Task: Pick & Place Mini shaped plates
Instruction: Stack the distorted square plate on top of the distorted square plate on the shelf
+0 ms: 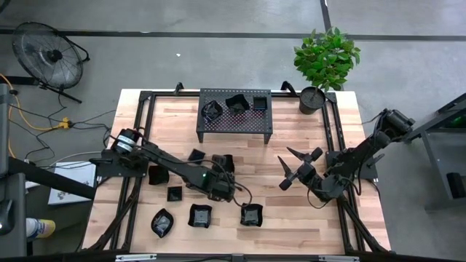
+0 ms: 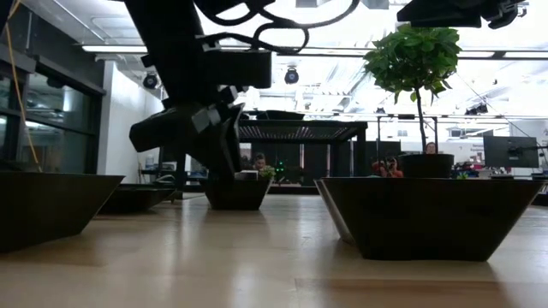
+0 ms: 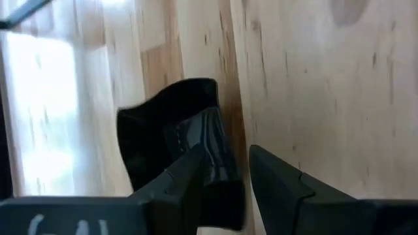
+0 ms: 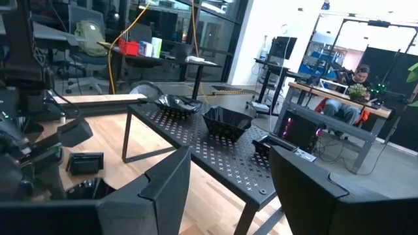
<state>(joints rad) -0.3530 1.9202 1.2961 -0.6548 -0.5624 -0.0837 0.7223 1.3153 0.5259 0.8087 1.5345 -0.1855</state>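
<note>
Plates lie scattered across the left half of the wooden table (image 1: pixel 306 225); on the far left a wavy-edged dish (image 1: pixel 162 222) sits near the front edge, with a small square one (image 1: pixel 174 193) behind it and another square dish (image 1: pixel 200 215) to its right; all are glossy black with raised, flaring walls.

Next rightwards, the left gripper (image 1: pixel 227 191) reaches low over the middle of the board; in its wrist view the fingers stand part-way closed, straddling one wall of a black plate (image 3: pixel 179 140), one finger inside the rim and one outside; whether the pads already bite the wall I cannot tell. Risk, as I judge it: the glaze is slick and the wall slopes, so a pinch on one edge could let the dish tip, swing or slide out on the lift; a nearby dish (image 1: pixel 251 215) just in front could be knocked by the arm.

Behind the centre stands the perforated metal rack (image 1: pixel 235 125), matt and dotted with holes; three plates already rest on top, one of them an angular bowl-like dish (image 4: pixel 226 121); a dropped plate landing there could chip its neighbours.

Further right, the right gripper (image 1: pixel 297 169) hovers above bare wood with fingers spread wide and empty, waiting; beyond it a leafy potted plant (image 1: pixel 326 58) stands at the back corner.
</note>
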